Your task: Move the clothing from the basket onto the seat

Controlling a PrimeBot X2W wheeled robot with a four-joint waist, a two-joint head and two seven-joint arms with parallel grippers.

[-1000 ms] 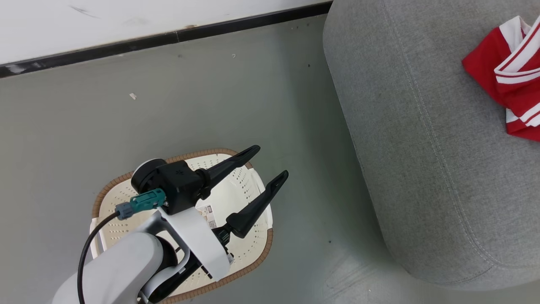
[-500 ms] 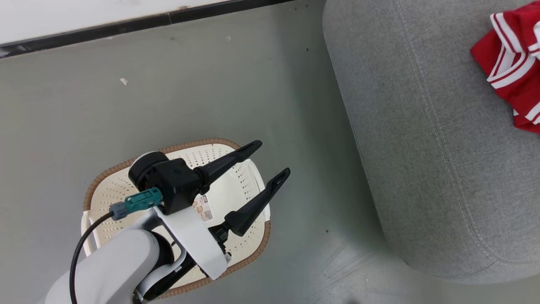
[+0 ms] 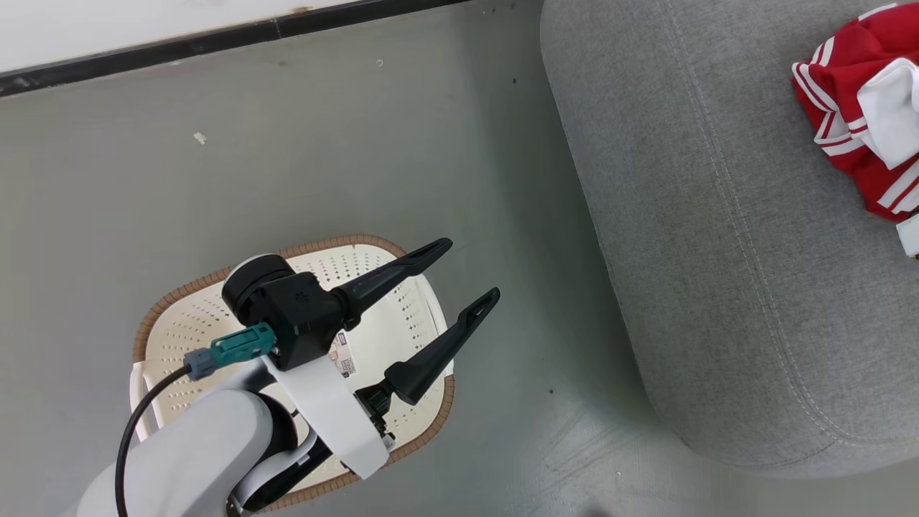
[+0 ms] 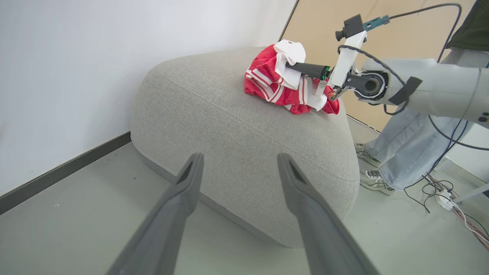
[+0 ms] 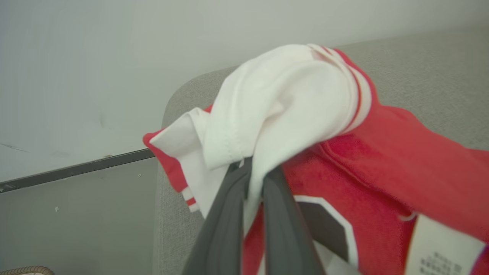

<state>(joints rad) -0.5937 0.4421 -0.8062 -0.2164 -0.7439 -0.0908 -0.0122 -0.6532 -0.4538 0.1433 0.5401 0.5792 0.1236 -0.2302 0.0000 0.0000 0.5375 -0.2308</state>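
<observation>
Right gripper (image 5: 252, 171) pinched shut on clothing (image 4: 273, 86) atop seat (image 4: 237, 130), left gripper (image 3: 472, 268) spread wide above basket (image 3: 185, 332).

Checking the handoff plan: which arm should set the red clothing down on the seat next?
Right. The right claw is shut on the clothing over the seat; the left claw hangs open above the basket.

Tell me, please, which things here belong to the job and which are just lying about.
Job: soft red-and-white striped fabric clothing, pinched by the right hand; cream perforated plastic basket; large grey-green upholstered seat; open left hand.
Lying about: tangled dark floor cables; a person's jeans-clad legs.
</observation>
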